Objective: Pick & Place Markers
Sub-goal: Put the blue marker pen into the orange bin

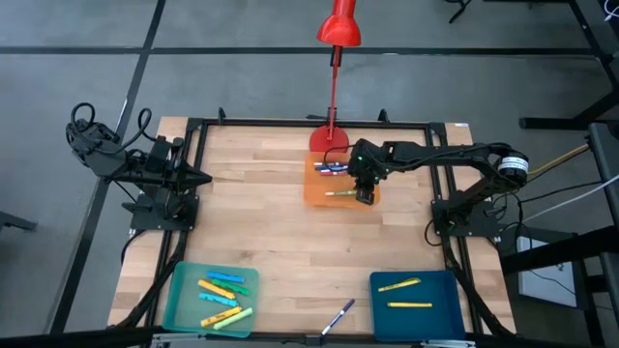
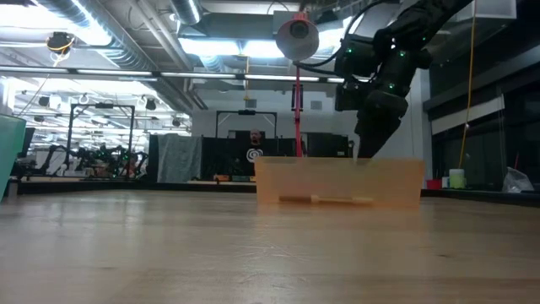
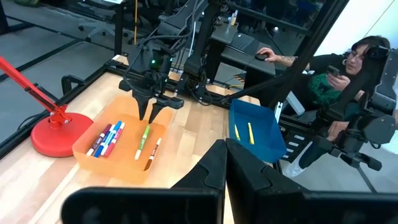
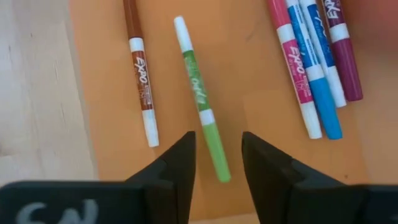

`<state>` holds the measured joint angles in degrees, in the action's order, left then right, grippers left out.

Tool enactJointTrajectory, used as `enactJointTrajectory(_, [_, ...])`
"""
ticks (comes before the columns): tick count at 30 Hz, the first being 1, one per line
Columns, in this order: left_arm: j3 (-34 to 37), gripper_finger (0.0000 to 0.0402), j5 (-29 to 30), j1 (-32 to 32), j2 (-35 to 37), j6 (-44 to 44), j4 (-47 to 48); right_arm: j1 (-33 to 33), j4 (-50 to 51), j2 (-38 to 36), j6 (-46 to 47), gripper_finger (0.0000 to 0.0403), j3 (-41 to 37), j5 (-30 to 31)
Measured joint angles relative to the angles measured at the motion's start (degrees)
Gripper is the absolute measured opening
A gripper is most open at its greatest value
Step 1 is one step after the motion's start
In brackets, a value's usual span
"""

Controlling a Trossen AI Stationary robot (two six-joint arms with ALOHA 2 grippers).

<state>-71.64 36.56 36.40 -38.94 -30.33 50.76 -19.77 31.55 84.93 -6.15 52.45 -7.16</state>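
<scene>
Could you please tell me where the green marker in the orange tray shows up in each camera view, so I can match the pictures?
High view: green marker near the orange tray's front edge, beside the right gripper.
Low view: hidden behind the tray wall; cannot be picked out.
Left wrist view: mid-tray, under the gripper.
Right wrist view: centre, between the open jaws.
Shared landmark: the orange tray.

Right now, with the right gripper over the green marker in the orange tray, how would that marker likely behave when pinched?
The green marker looks stiff and light, so the open right gripper should lift it easily. Its round, smooth barrel may roll or slip on the orange tray.
</scene>
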Motion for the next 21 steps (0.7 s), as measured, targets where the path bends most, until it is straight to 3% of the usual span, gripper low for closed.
enactJointTrajectory(4, [0.00,0.0002,0.00,0.00,0.00,0.02,0.02,0.00,-0.04,0.00,0.11,0.0138,0.02,-0.57])
enactJointTrajectory(10, [0.00,0.0001,-0.02,-0.02,0.00,0.02,0.00,0.88,-1.23,-0.52,2.52,0.0140,1.83,-7.97])
enactJointTrajectory(21, [0.02,0.0002,-0.51,-0.02,-0.02,0.02,0.02,9.20,5.81,-0.57,4.46,0.0108,15.08,-8.96])
